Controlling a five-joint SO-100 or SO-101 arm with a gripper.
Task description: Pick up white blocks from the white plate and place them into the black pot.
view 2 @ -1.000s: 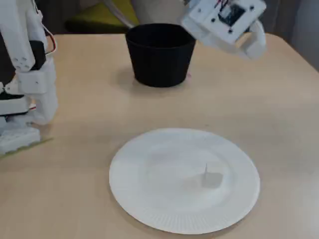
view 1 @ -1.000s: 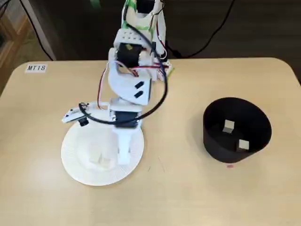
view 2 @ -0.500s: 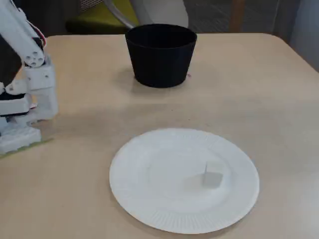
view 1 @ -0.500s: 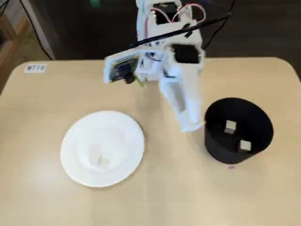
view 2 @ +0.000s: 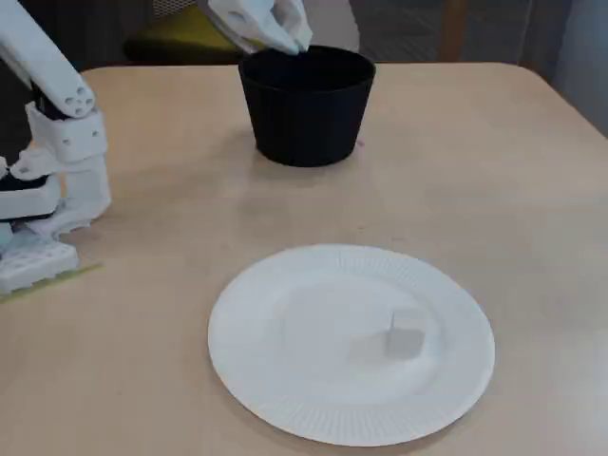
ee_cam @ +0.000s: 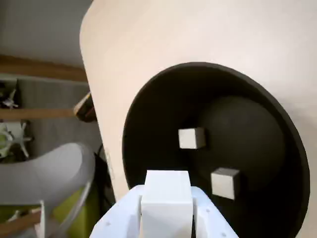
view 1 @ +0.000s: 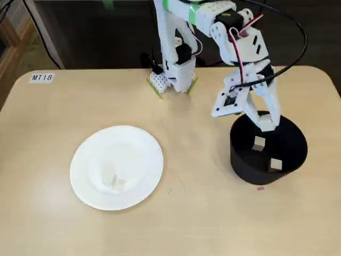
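Note:
My gripper hangs over the far rim of the black pot and is shut on a white block, which fills the gap between the jaws in the wrist view. Two more white blocks lie on the pot's floor; they also show in the wrist view. The white plate lies at the left of the table with one white block on it. In a fixed view the gripper is just above the pot, and the plate holds the block.
The arm's base is clamped at the table's far edge, also at the left in a fixed view. A label sits at the table's far left corner. A small pink speck lies in front of the pot.

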